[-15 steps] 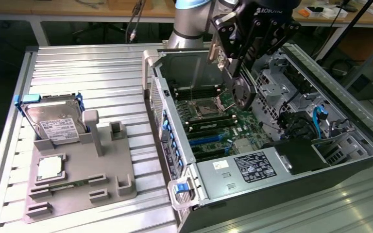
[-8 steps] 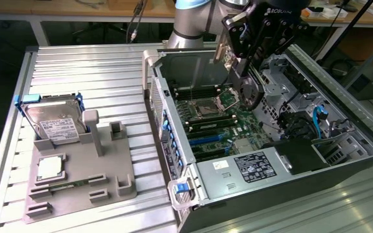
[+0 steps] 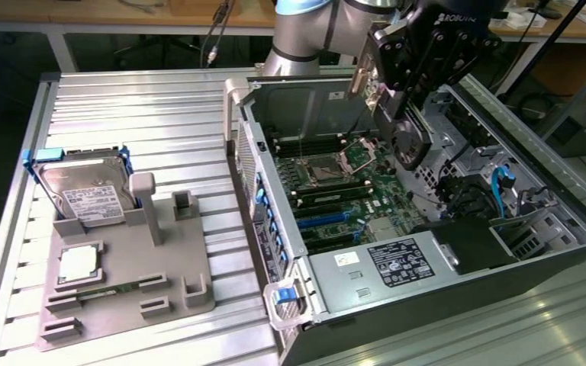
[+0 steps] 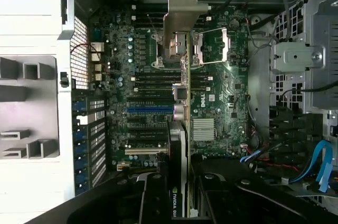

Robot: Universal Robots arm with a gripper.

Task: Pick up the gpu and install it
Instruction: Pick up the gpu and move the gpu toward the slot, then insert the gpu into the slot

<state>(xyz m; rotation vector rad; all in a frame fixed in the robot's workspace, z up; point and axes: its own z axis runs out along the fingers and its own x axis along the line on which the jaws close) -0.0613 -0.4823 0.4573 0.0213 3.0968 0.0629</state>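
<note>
Gripping the gpu [image 4: 178, 160] above the motherboard [image 3: 349, 191] in the open computer case [image 3: 298, 99], with the hand [image 3: 403, 95] part closed, clamped on both faces of the card. Marked "NVIDIA" on the edge nearest the hand in the wrist view; lettered "ROBOTIQ" on the hand's black body. Turned edge-on, long axis running away from the hand to the silver bracket [image 4: 180, 23] at the far end, round black fan [image 3: 411, 145] showing in the exterior view. Beside the case on the ribbed tabletop [image 3: 150, 107], a grey fixture [image 3: 171, 259] carrying a hard drive [image 3: 89, 194].
</note>
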